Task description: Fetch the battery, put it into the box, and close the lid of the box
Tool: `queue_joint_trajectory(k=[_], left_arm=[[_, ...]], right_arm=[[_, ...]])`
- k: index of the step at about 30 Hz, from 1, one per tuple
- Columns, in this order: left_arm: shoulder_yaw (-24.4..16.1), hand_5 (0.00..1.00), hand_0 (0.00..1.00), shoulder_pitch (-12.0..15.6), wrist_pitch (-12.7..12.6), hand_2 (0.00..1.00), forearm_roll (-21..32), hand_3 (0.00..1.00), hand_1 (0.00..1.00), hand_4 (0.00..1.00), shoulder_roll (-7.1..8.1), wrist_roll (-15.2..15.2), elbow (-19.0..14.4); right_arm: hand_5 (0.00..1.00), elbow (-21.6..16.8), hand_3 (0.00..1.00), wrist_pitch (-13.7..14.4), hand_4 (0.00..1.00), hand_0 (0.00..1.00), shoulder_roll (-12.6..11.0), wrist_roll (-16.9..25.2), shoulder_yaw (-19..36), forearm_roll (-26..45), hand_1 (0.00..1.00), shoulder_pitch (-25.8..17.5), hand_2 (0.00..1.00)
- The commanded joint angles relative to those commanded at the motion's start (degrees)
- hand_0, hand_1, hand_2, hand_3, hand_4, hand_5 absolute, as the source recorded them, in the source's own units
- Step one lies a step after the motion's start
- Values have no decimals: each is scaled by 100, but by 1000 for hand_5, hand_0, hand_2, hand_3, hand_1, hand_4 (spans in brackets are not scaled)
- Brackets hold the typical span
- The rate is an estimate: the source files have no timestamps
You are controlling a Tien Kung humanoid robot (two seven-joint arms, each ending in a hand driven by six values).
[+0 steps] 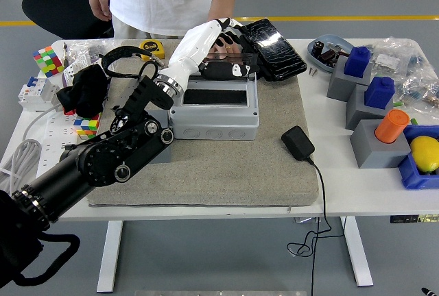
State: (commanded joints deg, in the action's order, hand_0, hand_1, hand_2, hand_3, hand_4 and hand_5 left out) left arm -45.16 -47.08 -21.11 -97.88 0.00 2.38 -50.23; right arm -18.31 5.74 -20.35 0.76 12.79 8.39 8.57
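The grey box [214, 119] stands on the grey mat [206, 169], its dark opening facing up. I cannot see the battery inside it. The clear lid [245, 58] lies back behind the box's far edge. My left hand [232, 51], white with dark fingers, is over that lid: long fingers [232, 32] reach past its far side, and the thumb [233, 70] is on the near side. It holds nothing. A person's hand [221, 50] rests on the lid just behind mine. My right arm is out of view.
A black pouch [274, 48] lies right of the lid. A black adapter [298, 142] with its cable sits on the mat's right edge. A yellow tape measure [152, 47], a black strap [123, 58] and puzzle cubes [46, 59] are at left. Grey blocks [357, 83] and a lemon [425, 153] are at right.
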Motion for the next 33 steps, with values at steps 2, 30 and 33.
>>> queue_joint_trajectory(k=[2, 30, 33], left_arm=[[-52, 536, 871, -44, 94, 830, -128, 815, 862, 998, 0, -155, 127], [971, 568, 790, 315, 555, 745, 169, 775, 770, 998, 0, -891, -776], [1042, 568, 790, 425, 590, 745, 274, 775, 770, 998, 113, -947, -1003]], right_arm=[[472, 0, 551, 0, 957, 578, -1, -1, -3, 5, 626, 1, 655], [471, -47, 550, -1, 958, 579, -15, 11, 269, -205, 627, -33, 655], [471, -48, 550, -2, 958, 579, -17, 12, 282, -211, 627, -35, 655]])
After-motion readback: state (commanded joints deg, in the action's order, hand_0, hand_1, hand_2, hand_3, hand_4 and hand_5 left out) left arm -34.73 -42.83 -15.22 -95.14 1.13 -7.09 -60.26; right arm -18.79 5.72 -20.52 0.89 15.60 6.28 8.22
